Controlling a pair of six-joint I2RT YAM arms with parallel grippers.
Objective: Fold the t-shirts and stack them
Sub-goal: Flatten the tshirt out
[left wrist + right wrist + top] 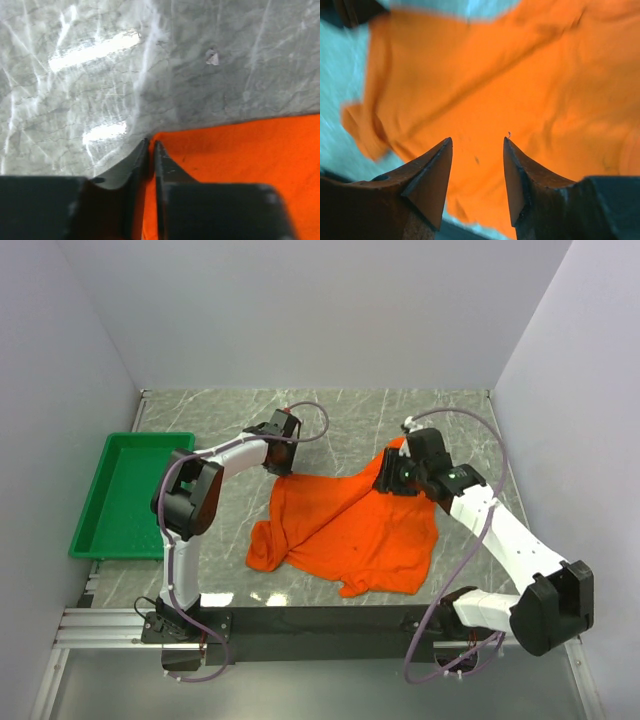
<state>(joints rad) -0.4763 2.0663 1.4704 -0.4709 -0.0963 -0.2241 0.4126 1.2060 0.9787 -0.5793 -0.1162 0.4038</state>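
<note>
Orange corner of the t-shirt hides beneath right end effector.

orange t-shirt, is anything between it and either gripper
Nothing visible stands in the way. The left gripper is pinched shut on the t-shirt at its far left corner. The right gripper is open directly over the cloth at the far right corner.

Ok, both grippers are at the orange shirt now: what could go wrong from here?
The left gripper pinches only the very corner of the t-shirt, so the cloth may slip out on a lift. The right gripper hangs open over the cloth, holding nothing; if the left pulls alone, the shirt may drag and bunch. It lies creased and partly doubled over, so a fold could come out crooked.
</note>
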